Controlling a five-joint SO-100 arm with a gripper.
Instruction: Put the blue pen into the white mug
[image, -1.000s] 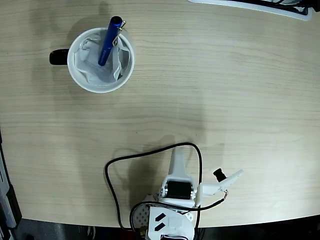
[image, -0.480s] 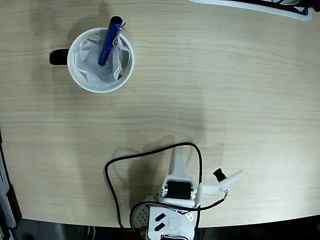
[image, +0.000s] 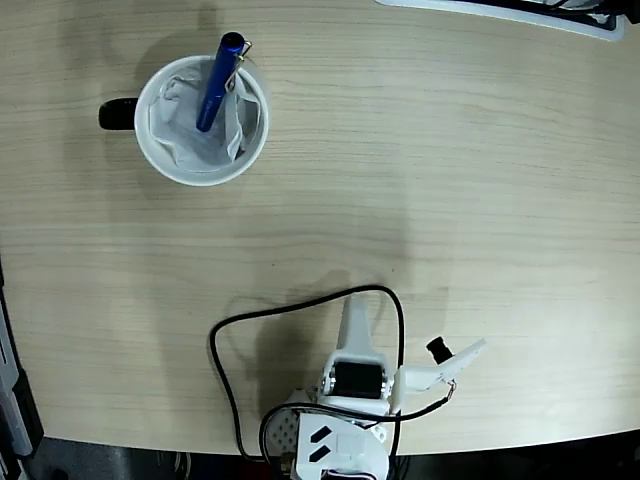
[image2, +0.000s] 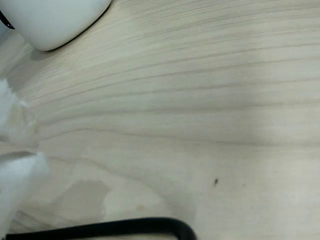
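Blue pen: leaning inside white mug, near table's far-left corner.
Fingers: well apart from mug, near edge; opening cannot be told, nothing visibly held.

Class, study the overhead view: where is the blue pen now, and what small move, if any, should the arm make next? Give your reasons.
Probably none beyond resting. The blue pen already stands tilted inside the white mug, its capped end leaning over the rim. The gripper sits folded near the table's bottom edge, far from the mug and holding nothing, so the task looks finished.
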